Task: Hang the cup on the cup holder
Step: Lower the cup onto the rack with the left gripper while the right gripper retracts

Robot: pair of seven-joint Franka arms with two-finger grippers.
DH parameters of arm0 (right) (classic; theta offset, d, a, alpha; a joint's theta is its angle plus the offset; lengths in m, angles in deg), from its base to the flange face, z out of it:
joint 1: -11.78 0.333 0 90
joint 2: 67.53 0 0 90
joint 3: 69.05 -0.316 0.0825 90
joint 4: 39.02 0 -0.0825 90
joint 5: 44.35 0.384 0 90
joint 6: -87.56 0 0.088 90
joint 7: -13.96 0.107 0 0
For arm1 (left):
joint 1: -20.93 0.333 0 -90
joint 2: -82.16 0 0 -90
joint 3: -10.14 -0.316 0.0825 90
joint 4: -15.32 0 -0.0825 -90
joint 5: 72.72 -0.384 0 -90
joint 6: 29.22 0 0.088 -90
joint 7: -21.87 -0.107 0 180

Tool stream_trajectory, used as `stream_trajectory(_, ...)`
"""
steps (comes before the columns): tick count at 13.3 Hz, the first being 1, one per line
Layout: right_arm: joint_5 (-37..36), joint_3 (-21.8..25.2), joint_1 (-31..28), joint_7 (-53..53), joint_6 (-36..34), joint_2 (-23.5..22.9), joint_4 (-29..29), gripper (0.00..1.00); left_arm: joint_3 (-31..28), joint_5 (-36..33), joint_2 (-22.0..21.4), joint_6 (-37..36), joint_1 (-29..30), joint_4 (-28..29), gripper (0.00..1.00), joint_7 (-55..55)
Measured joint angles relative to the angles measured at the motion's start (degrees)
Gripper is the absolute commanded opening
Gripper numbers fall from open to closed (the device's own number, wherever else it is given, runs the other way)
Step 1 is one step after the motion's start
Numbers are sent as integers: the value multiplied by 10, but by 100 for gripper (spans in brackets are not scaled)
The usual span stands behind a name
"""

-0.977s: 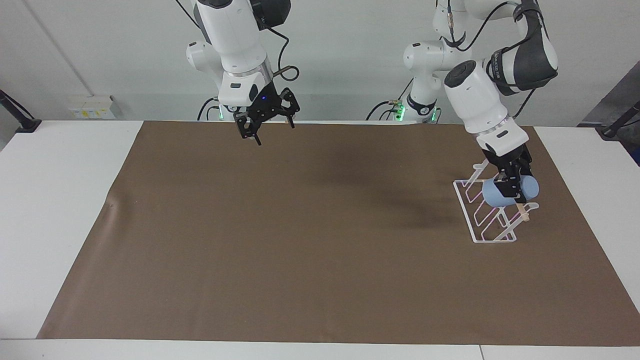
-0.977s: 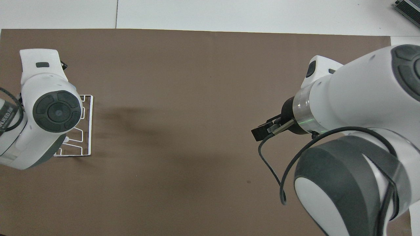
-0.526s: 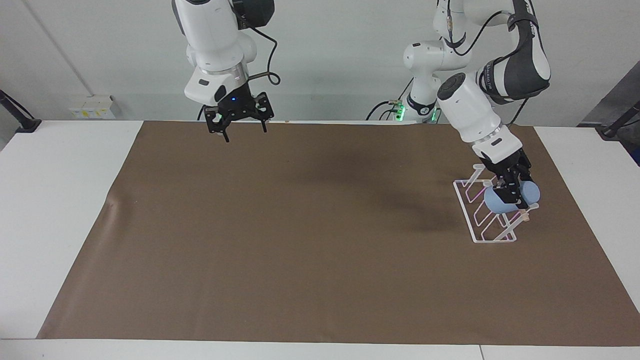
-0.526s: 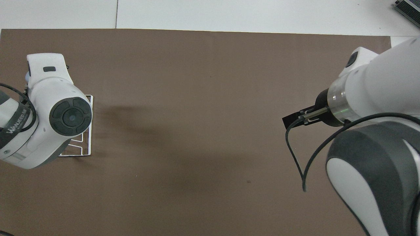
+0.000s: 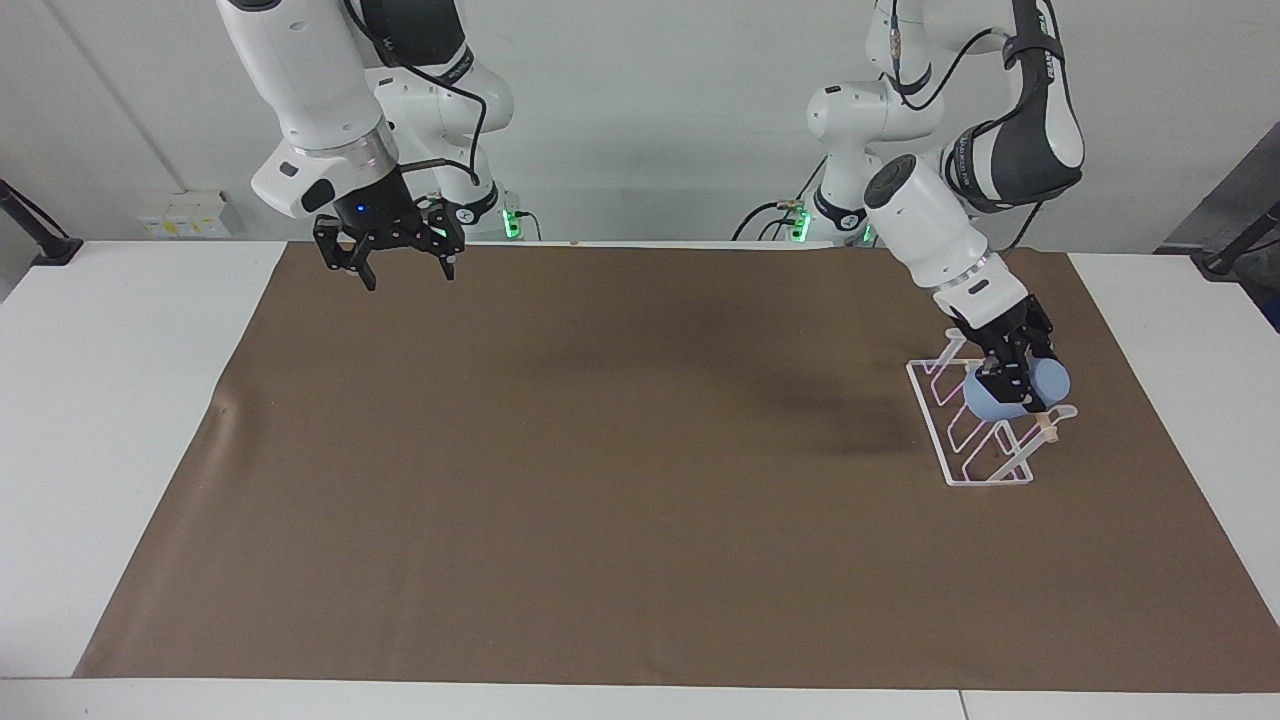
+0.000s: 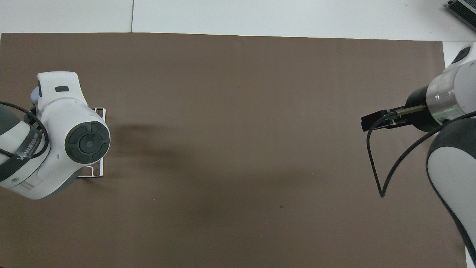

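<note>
A brown mat (image 5: 640, 470) covers the table (image 5: 110, 420). At its 3 o'clock edge in the facing view stands the holder (image 5: 975, 430), where the left gripper (image 5: 1005, 375) clamps the cup (image 5: 1000, 392) against the dowel. At 11 o'clock the right gripper (image 5: 395, 262) waits, fingers apart and empty.

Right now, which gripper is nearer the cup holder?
Left. The left gripper is right over the cup holder, gripping the cup. The right gripper hangs open over the mat's opposite end.

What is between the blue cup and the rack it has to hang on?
Nothing visible. The left gripper is shut on the cup, right at the cup holder, by its wooden dowel. The right gripper waits open, up over the mat's edge.
</note>
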Motion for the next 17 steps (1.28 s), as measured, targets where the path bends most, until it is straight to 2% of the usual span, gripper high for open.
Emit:
stream_trajectory(5,0,0,-48,-3,8,0,0,100,1,-8,-10,2,0,20,0,14)
stream_trajectory(13,0,0,-89,-33,29,-5,10,100,1,-8,-14,19,0,32,0,40)
stream_trajectory(14,0,0,-95,-34,35,-4,18,100,1,-8,-14,23,0,34,7,45)
stream_trajectory(16,0,0,-106,-36,43,-1,33,100,1,-8,-14,30,0,39,84,54)
stream_trajectory(17,0,0,-108,-36,46,1,39,100,1,-8,-14,34,0,41,100,56)
